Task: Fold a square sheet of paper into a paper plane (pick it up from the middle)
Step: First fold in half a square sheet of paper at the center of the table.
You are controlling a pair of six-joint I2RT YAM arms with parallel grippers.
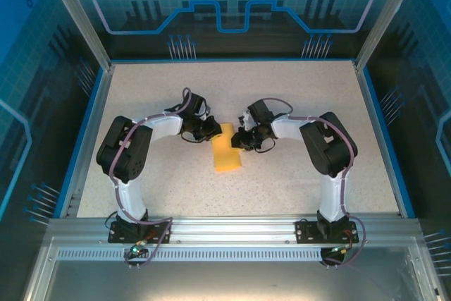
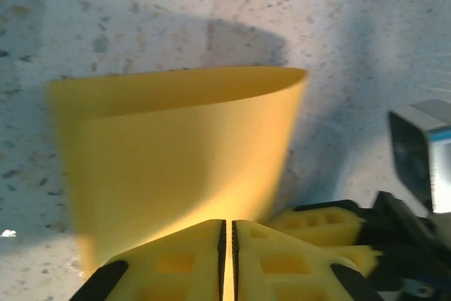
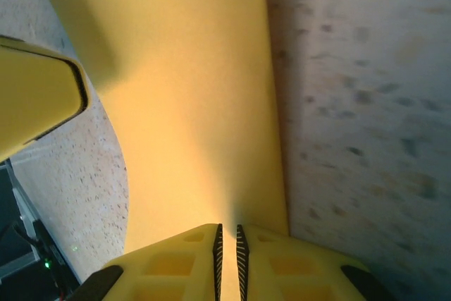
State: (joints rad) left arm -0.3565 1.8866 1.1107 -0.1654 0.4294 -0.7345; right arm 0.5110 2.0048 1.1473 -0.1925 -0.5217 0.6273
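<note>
While the thin orange-yellow square sheet of paper (image 1: 227, 154) sits bowed and doubled over at the middle of the speckled white table (image 1: 296, 181), between my arms, my left fingers (image 2: 218, 227) are nearly closed, but not pinching its edge; the view is blurry. My right fingers (image 3: 215, 229) are over the opposite side, with only a slit between them.

sheet of paper (image 1: 227, 151): plain orange-yellow | table (image 1: 296, 103): speckled off-white | left pincer (image 2: 227, 226): yellow
</note>
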